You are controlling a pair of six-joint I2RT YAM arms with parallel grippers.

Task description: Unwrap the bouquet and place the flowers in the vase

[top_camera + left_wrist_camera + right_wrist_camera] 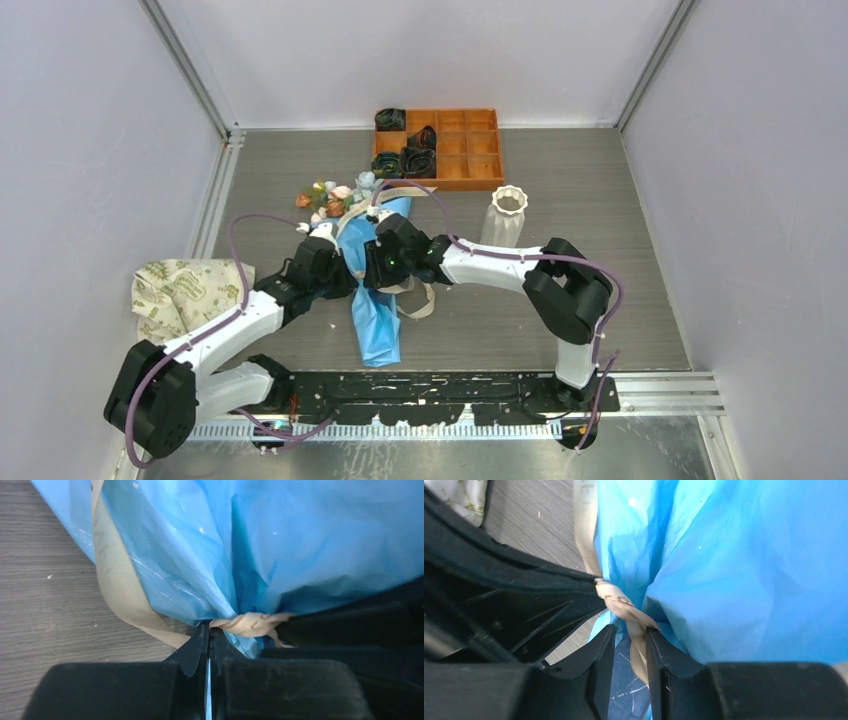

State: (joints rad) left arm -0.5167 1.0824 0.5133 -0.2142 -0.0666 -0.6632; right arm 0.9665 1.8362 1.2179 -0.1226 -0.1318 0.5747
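Bouquet [376, 322], faint unreadable print on ribbon [620, 603]

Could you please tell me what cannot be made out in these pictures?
The knot in the ribbon: covered in the top view by the left gripper and right gripper.
Stems: inside the blue paper, every view.
Flowers and vase: outside both wrist views.
Dark rolls in the tray: too small, top view.

Lab test cell: white panels [420, 50], aluminium rails [190, 65].
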